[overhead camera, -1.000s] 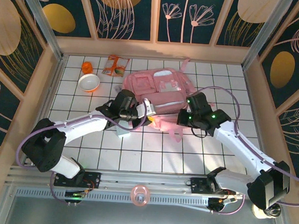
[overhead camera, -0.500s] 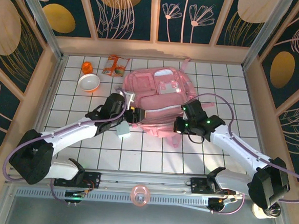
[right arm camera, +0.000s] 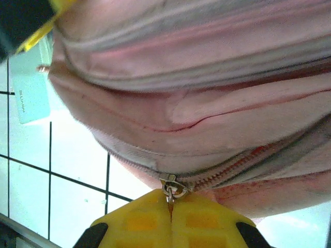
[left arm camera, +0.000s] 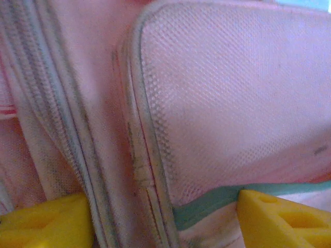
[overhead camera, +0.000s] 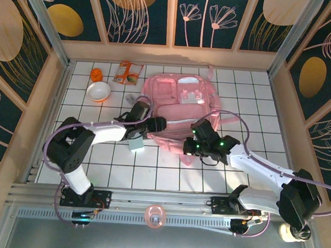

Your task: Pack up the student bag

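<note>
Student bag [overhead camera: 178,105] lies flat, directly ahead of both grippers. Left gripper [left arm camera: 165,219]: jaws spread over the front pocket fabric, holding nothing. Right gripper [right arm camera: 172,212]: closed on the zipper pull [right arm camera: 169,188] at the bag's near edge. Packing is judged barely begun: bowl [overhead camera: 98,91], snack packet [overhead camera: 127,72] and teal box [overhead camera: 136,144] lie outside. Bag interior is hidden.

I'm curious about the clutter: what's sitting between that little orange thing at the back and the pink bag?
A snack packet lies on the table between the orange thing and the student bag, as the top view shows.
</note>
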